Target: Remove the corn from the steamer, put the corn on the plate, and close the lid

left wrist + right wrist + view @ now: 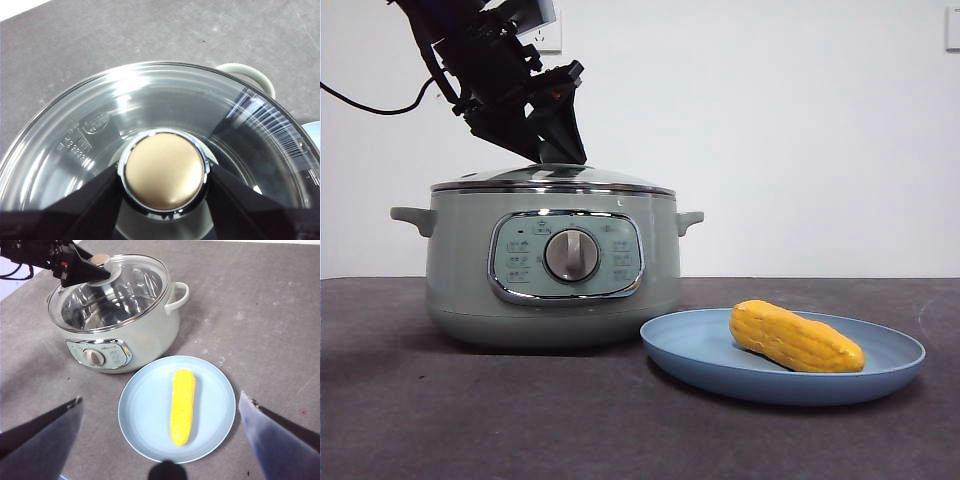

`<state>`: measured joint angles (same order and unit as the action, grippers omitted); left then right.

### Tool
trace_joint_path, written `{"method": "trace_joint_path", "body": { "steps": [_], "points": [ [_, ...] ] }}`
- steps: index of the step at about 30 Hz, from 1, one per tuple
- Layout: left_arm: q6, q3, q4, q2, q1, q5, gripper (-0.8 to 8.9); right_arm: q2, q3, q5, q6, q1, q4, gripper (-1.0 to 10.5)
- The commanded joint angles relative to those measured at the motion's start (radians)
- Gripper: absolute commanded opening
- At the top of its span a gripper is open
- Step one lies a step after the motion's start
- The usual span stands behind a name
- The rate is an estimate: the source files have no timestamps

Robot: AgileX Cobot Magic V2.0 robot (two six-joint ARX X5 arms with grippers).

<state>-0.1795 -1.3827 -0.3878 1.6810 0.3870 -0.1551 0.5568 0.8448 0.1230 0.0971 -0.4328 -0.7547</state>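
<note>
Dark desk point(400, 420); my left gripper point(163, 172) clenched the knob point(163, 171) of the heavy, slippery, fragile glass lid point(150, 105); right gripper point(160, 440) hung released.

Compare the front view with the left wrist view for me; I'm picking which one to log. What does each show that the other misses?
Front only: the corn lying on the plate, and the pot's dial. Left wrist only: the lid's knob from above, a jaw of the left hand on each side. Both: the pot with its glass lid on.
</note>
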Motion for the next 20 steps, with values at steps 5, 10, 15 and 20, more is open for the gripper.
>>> {"method": "trace_joint_path", "body": {
  "steps": [5,10,15,20],
  "points": [
    [-0.023,0.022,-0.043,0.006,-0.003,0.019,4.48,-0.001,-0.009,-0.002,-0.005,-0.002,0.006,5.4],
    [-0.023,0.019,-0.039,0.004,-0.003,0.021,6.27,-0.001,-0.009,-0.002,-0.005,-0.002,0.006,5.4],
    [-0.023,-0.021,-0.064,0.004,-0.003,0.021,6.27,-0.001,-0.009,-0.002,-0.005,-0.002,0.005,5.4],
    [-0.023,-0.127,-0.143,0.004,-0.003,0.021,6.27,-0.001,-0.009,-0.002,-0.005,-0.002,0.006,5.4]
  ]
}}
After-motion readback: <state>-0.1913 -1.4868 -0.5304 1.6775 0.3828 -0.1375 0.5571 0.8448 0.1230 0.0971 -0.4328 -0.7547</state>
